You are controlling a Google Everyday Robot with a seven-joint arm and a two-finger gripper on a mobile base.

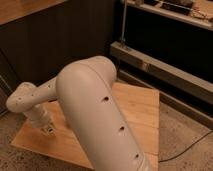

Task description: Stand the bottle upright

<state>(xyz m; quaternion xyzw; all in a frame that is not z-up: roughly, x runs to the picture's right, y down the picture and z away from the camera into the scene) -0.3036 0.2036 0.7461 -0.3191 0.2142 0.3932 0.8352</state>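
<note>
My white arm fills the middle of the camera view and reaches left and down over a low wooden board. The gripper is at the arm's far left end, low over the left part of the board, pointing down. The bottle is not visible; the arm covers much of the board and may hide it.
The wooden board lies on a speckled floor. A dark wall stands behind it. A metal shelf rail with a post runs along the right rear. A black cable lies on the floor at the right.
</note>
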